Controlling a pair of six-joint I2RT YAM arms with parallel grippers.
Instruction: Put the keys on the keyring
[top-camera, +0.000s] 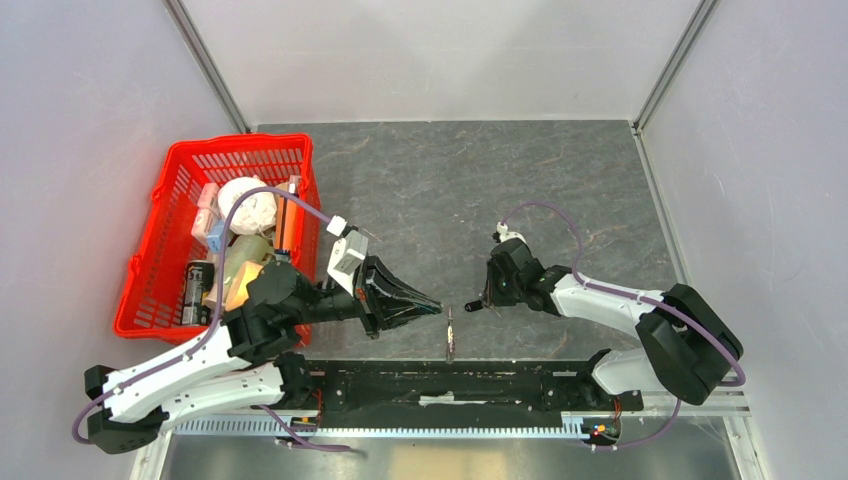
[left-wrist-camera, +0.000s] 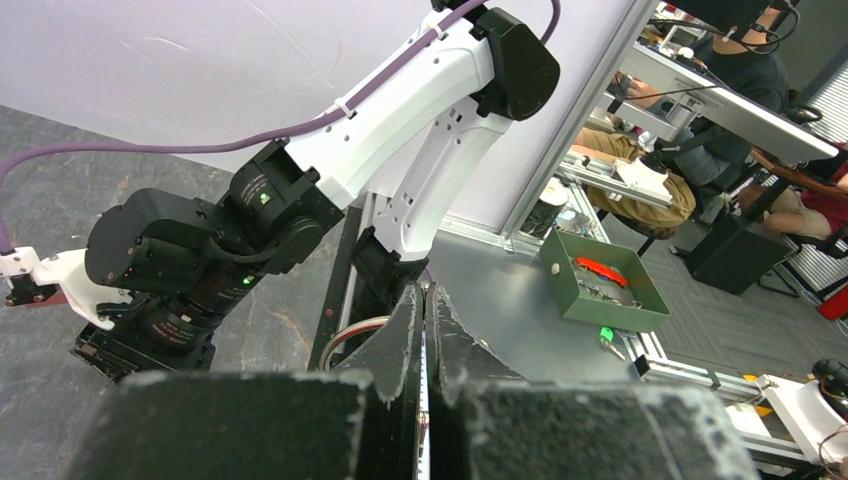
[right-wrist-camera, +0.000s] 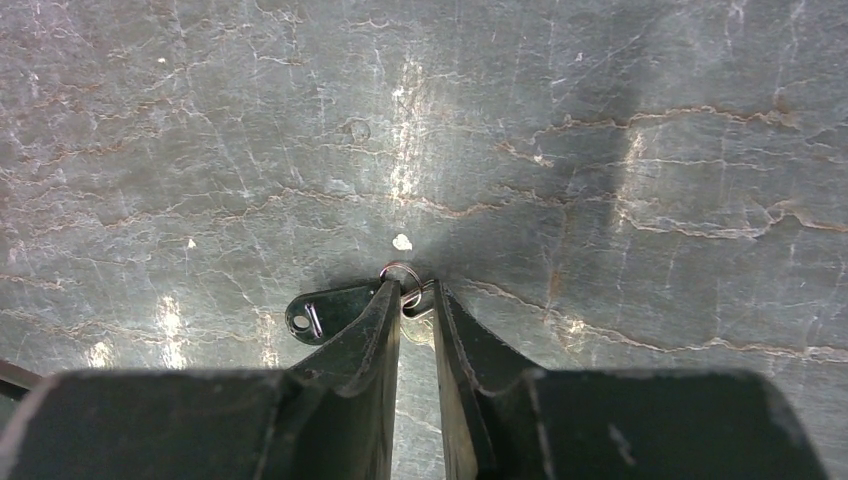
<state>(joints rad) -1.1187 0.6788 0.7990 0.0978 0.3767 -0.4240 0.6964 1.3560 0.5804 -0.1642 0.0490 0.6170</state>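
Observation:
In the right wrist view my right gripper (right-wrist-camera: 412, 290) is pressed down to the table, its jaws nearly closed on the thin keyring (right-wrist-camera: 398, 270). The ring sticks out past the tips. A small silvery key (right-wrist-camera: 418, 325) sits between the fingers at the ring. A short key with a black head (right-wrist-camera: 328, 310) lies flat against the left finger. In the top view the right gripper (top-camera: 480, 300) faces my left gripper (top-camera: 438, 309). A thin silvery thing hangs from the left gripper's tips, above the table. The left gripper (left-wrist-camera: 424, 290) is shut to a thin slit.
A red basket (top-camera: 240, 145) full of items stands at the left, behind the left arm. A black rail (top-camera: 400, 385) and a toothed aluminium strip run along the near table edge. The right arm (left-wrist-camera: 400, 130) fills the left wrist view. A green tray (left-wrist-camera: 640, 310) sits off the table.

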